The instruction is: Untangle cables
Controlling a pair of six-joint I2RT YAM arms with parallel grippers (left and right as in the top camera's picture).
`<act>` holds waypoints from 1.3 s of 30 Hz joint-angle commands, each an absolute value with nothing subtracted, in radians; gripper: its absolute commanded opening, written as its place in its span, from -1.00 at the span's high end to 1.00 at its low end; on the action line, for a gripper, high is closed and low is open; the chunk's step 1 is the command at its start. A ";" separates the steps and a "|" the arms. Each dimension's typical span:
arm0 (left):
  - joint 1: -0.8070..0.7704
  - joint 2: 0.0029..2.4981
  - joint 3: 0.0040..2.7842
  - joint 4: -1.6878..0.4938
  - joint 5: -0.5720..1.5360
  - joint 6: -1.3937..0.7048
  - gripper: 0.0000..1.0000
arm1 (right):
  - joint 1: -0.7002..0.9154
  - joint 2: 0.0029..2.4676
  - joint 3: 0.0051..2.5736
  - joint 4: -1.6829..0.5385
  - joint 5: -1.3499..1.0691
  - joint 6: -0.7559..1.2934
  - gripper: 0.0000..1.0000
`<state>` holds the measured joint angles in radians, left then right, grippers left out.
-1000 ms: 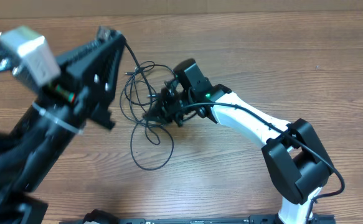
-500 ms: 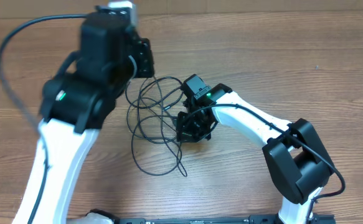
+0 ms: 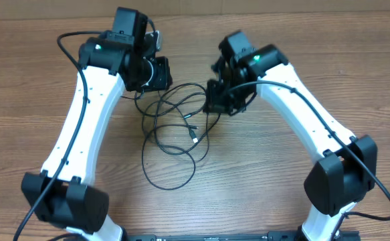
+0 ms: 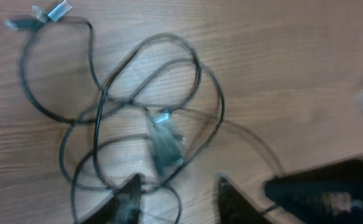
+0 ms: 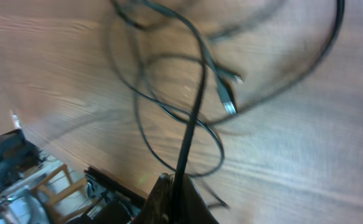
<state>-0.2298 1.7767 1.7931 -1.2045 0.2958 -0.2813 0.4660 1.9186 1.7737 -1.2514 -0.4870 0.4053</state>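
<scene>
While over the wood-grain table [image 3: 355, 80], left end effector [image 4: 178, 199] agape, right end effector [image 5: 175, 186] tight on cables [image 3: 193, 134].

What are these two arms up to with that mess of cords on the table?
Two robot arms are working on a tangle of thin black cables lying on a wooden table. The right end effector is shut on one strand, which runs straight out from its fingertips toward the pile. The left end effector hovers over the tangle with its jaws apart, gripping nothing. The cables lie looped over one another, so the untangling is not yet done.
</scene>
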 commanded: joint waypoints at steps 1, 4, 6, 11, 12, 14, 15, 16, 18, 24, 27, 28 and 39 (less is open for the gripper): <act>-0.213 1.836 1.800 -1.258 0.450 -0.133 -0.10 | 0.462 1.880 1.939 -1.266 -0.484 0.327 0.93; -0.213 1.872 1.800 -1.306 0.429 -0.088 -0.32 | 0.463 1.880 2.045 -1.271 -0.483 0.323 0.93; -0.213 1.893 1.800 -1.330 0.401 -0.077 -0.44 | 0.462 1.880 2.103 -1.272 -0.482 0.314 0.93; -0.215 1.943 1.800 -1.337 0.356 -0.070 -0.45 | 0.462 1.880 2.227 -1.252 -0.484 0.310 0.93; -0.216 1.956 1.800 -1.337 0.356 -0.062 -0.46 | 0.462 1.880 2.237 -1.247 -0.484 0.309 0.93; -0.216 1.976 1.800 -1.338 0.356 -0.044 -0.49 | 0.460 1.880 2.259 -1.237 -0.487 0.310 0.93; -0.216 1.995 1.800 -1.338 0.356 -0.043 -0.49 | 0.450 1.880 2.281 -1.231 -0.509 0.310 0.93; -0.216 2.019 1.800 -1.338 0.356 -0.044 -0.48 | 0.435 1.880 2.298 -1.221 -0.546 0.310 0.93; -0.216 2.048 1.800 -1.338 0.356 -0.044 -0.50 | 0.405 1.880 2.317 -1.212 -0.601 0.310 0.93; -0.216 2.135 1.800 -1.335 0.356 -0.044 -0.53 | 0.273 1.879 2.326 -1.092 -0.952 0.310 0.93; -0.216 2.168 1.800 -1.335 0.355 -0.044 -0.48 | 0.208 1.879 2.326 -1.025 -1.106 0.321 0.93; -0.216 2.184 1.800 -1.334 0.354 -0.044 -0.41 | 0.186 1.879 2.326 -1.023 -1.128 0.332 0.93; -0.211 2.197 1.797 -1.288 0.183 -0.129 -0.58 | 0.150 1.879 2.326 -1.232 -0.966 0.203 0.93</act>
<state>-0.2115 2.1887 1.7931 -1.3014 0.2440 -0.1017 0.1467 1.9141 2.2993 -1.2301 -0.9794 0.2615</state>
